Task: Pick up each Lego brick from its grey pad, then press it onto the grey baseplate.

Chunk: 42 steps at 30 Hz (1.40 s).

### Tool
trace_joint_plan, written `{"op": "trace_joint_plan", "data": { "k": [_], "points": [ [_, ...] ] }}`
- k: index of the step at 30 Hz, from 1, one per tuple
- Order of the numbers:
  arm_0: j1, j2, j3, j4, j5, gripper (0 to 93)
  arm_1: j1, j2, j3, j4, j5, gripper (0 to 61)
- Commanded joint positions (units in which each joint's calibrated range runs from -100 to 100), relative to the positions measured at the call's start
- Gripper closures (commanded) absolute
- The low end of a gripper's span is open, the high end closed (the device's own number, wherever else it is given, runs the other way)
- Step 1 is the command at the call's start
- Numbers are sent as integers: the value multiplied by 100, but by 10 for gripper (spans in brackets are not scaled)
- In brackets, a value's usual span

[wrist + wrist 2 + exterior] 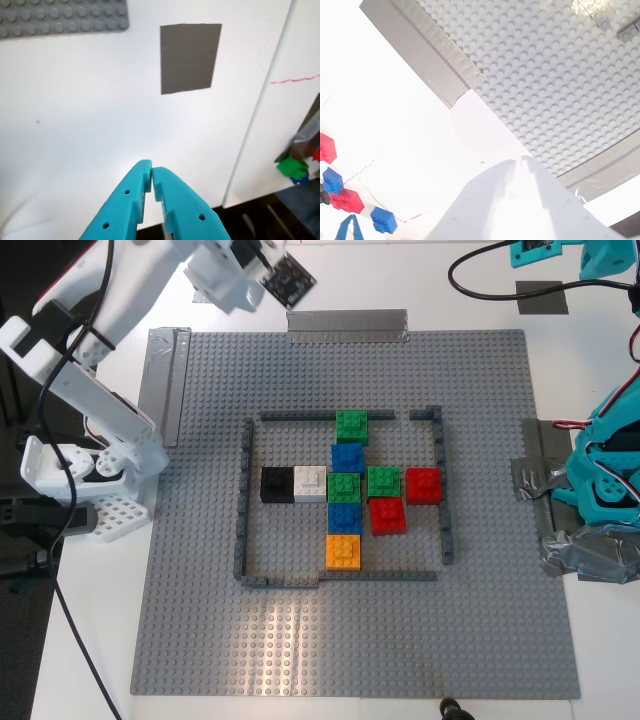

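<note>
**Item 1: our first gripper** point(151, 172). Teal, tips together, nothing between them. It hangs over bare white table short of a grey pad point(190, 57). That pad carries no brick and sits in the exterior view's upper right, just off the baseplate's corner.

**Item 2: our second gripper** point(520, 167). White and washed out by glare, but closed. It is raised above the white table just behind the grey baseplate point(200, 640) in the exterior view's upper left.

**Item 3: bricks.** Some are inside the dark frame point(244, 490), mid-picture in the exterior view.
- Green point(351, 426) at the frame's top.
- Green point(383, 481) beside red point(423, 484).
- A second red point(387, 515) just below them.

**Step.** We judge this a pause between placements, or the end: the one pad we see fully is bare, and a second pad is mostly hidden by our white arm.

**Next move.** It needs a brick on a pad, then the jaws spread and lowered squarely around it.
</note>
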Motion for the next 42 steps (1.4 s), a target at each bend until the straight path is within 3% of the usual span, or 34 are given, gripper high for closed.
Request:
{"op": "trace_joint_plan", "data": {
  "k": [1,10,19,22,29,42],
  "points": [
    [-120,-53,-22,-22,22,927,-540,34,-733,241,-68,612],
    [-243,-88,-22,26,-17,927,-1099,25,-417,144,-195,613],
    [-199,-53,-22,26,-2,927,-1338,-533,251,5,181,613],
    [-199,-45,-22,26,13,927,-1345,-207,-381,551,113,613],
    [-192,-45,-13,35,13,927,-1425,437,-1185,835,318,613],
    [-192,-45,-13,35,17,927,-1519,-9,-354,705,308,613]
  ]
}}
